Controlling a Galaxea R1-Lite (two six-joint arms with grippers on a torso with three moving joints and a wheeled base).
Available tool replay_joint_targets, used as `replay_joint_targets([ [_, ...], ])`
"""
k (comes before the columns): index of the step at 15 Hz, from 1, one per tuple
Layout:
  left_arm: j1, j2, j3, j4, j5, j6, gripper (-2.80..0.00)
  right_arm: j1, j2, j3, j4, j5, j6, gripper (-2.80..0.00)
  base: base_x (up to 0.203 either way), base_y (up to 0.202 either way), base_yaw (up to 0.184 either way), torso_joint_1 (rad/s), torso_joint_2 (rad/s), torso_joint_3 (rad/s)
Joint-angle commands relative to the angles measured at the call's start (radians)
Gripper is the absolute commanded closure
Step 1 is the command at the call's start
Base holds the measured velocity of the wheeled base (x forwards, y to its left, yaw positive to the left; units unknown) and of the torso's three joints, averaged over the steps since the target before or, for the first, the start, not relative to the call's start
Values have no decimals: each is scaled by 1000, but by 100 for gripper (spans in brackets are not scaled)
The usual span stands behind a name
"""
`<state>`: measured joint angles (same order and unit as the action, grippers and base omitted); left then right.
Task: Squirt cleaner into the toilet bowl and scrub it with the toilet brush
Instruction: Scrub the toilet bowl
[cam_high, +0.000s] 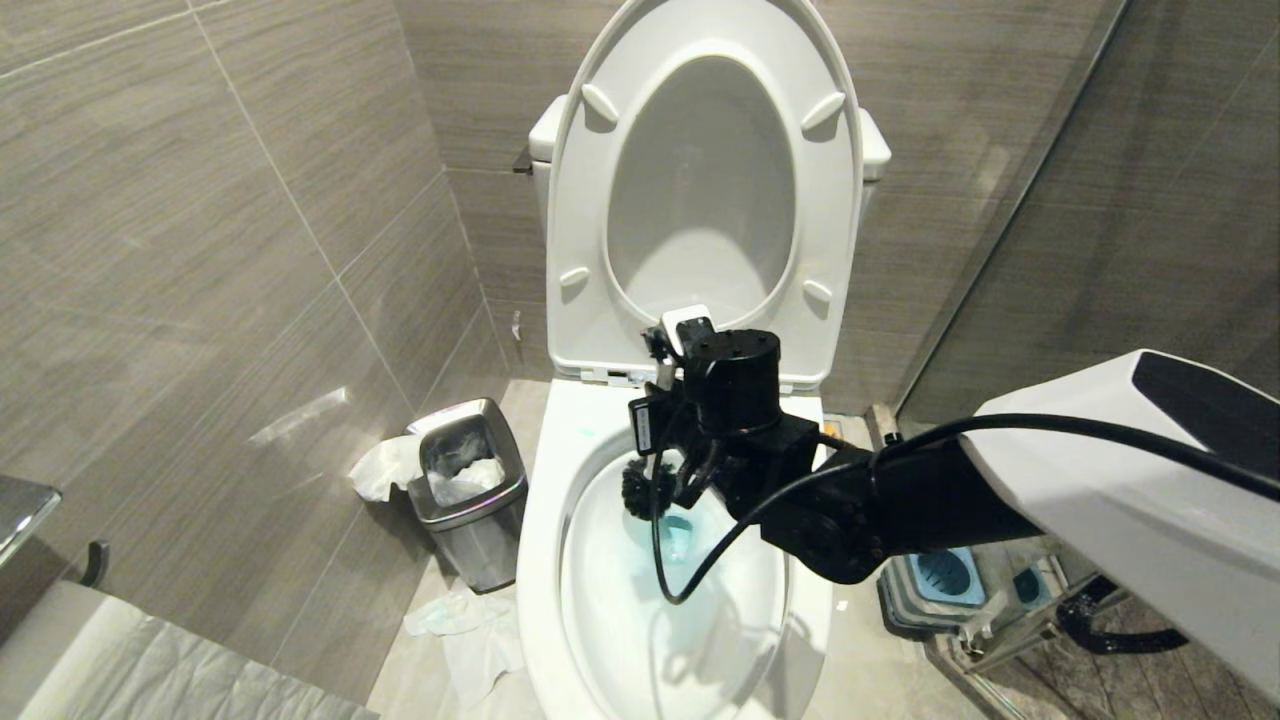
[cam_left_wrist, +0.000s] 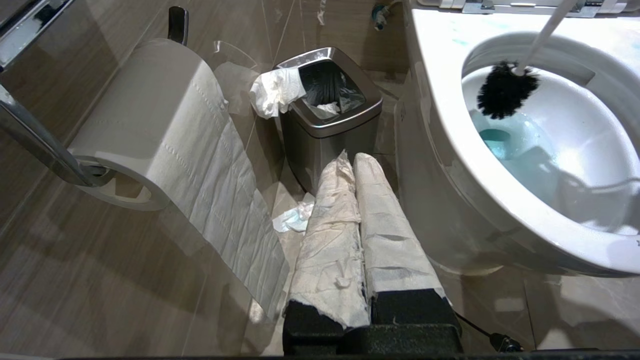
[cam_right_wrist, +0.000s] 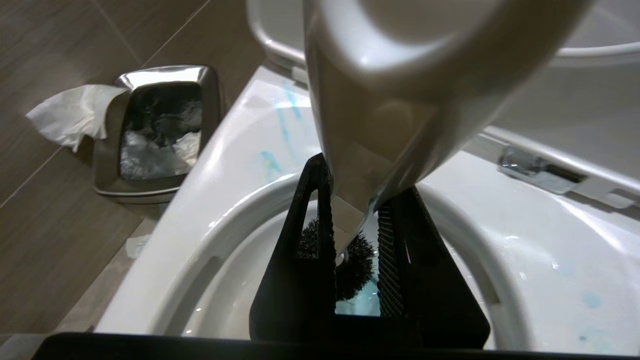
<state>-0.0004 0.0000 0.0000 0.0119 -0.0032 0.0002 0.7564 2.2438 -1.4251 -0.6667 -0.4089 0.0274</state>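
The white toilet bowl (cam_high: 545, 520) stands open, its seat and lid (cam_high: 580, 200) raised against the tank. My right gripper (cam_high: 690, 472) reaches over the basin from the right and is shut on the pale handle (cam_right_wrist: 380, 115) of the toilet brush. The dark bristle head (cam_high: 638, 488) hangs inside the basin near its left wall, just above the water. Turquoise cleaner tints the water (cam_high: 678, 535) and streaks the rim (cam_right_wrist: 282, 115). My left gripper (cam_left_wrist: 353, 162), its fingers wrapped in white paper, is parked low beside the bowl and shut on nothing.
A steel waste bin (cam_high: 468, 490) with paper hanging out stands left of the toilet, and crumpled tissue (cam_high: 465, 625) lies on the floor by it. A toilet paper roll (cam_left_wrist: 150, 125) hangs at the left. The blue-topped brush holder (cam_high: 945, 575) sits right of the bowl, by a glass partition (cam_high: 1000, 200).
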Motion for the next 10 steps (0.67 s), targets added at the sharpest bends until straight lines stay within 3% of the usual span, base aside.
replay_joint_targets([
  [1,-1,0,2,0,0,0,0,41,49,-38,22,-2,-1,0,0,0,0,0,0,0],
  [4,0,0,2,0,0,0,0,76,35,-10,25,-1,-2,0,0,0,0,0,0,0],
  [10,0,0,2,0,0,0,0,167,-107,199,22,-4,21,0,0,0,0,0,0,0],
])
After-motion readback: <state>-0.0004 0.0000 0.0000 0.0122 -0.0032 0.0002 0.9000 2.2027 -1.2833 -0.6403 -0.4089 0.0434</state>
